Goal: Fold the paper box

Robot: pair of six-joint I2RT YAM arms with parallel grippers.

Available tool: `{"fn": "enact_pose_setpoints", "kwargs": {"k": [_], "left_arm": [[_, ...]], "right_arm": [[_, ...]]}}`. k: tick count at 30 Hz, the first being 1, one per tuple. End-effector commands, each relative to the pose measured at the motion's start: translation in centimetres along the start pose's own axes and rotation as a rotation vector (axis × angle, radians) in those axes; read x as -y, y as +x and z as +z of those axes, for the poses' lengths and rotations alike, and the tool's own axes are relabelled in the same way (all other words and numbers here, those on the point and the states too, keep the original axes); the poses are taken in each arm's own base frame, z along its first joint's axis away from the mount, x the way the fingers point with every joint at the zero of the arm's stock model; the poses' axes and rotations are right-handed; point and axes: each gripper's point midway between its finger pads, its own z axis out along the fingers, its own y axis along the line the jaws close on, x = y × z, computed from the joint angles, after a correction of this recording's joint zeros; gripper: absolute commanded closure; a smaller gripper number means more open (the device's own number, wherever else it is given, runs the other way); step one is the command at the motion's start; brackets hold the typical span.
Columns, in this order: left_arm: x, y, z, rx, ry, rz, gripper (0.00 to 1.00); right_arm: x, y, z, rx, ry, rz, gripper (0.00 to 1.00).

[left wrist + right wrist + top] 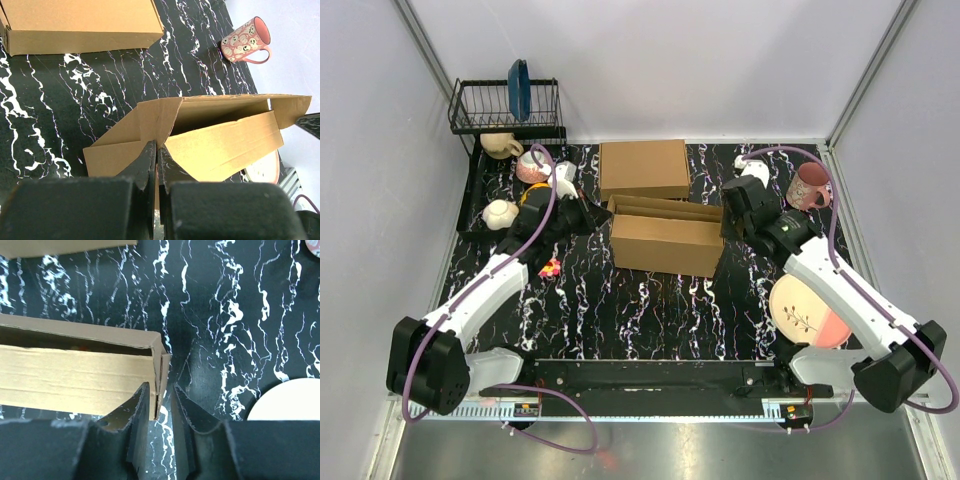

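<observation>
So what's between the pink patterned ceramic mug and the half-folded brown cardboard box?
The right gripper, at the right end of the half-folded brown cardboard box; the top view shows it.

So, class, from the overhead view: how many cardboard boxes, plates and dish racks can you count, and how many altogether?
Cardboard boxes: 2 (half-folded paper box, formed box)
Plates: 2 (blue plate, cream plate)
Dish rack: 1
Total: 5

Bright, even light from overhead.
Box (225, 145) interior in shadow; near fingers (142, 170) soft-focused in both wrist views.
</observation>
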Motion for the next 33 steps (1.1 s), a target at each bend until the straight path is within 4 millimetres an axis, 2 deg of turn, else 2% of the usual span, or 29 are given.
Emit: {"fn": "enact_pose_setpoints", "kwargs": {"k": [1,5,6,9,12,23,33], "left_arm": [[0.2,-0.1,-0.3,0.003,-0.009,0.004,1.0],[0.2,-0.2,-0.2,0.003,-0.012,0.005,1.0],[0.2,-0.2,-0.2,0.003,-0.012,0.004,1.0],[0.2,-0.1,-0.1,0.0,-0.013,0.007,1.0],[0.3,-0.2,-0.1,0.001,-0.012,0.006,1.0],[0.5,-0.2,0.1,-0.005,-0.005,0.01,1.0],[0.4,0.1,0.2,-0.017,-0.008,0.01,1.0]], "right_arm": [[-1.4,-4.0,-3.3,0.111,-0.101,0.08,0.71],[-3.9,-4.8,-4.2,0.125,-0.239,0.095,0.77],[-5.1,-4.6,-4.7,0.11,-0.315,0.091,0.83],[-7.8,-4.3,-5.1,0.093,-0.466,0.095,0.89],[-9.6,-3.5,-4.5,0.056,-0.545,0.092,0.94],[-12.7,-0.5,-1.7,-0.022,-0.617,0.062,0.98],[-12.4,1.8,1.0,-0.055,-0.542,0.008,1.0]]}}
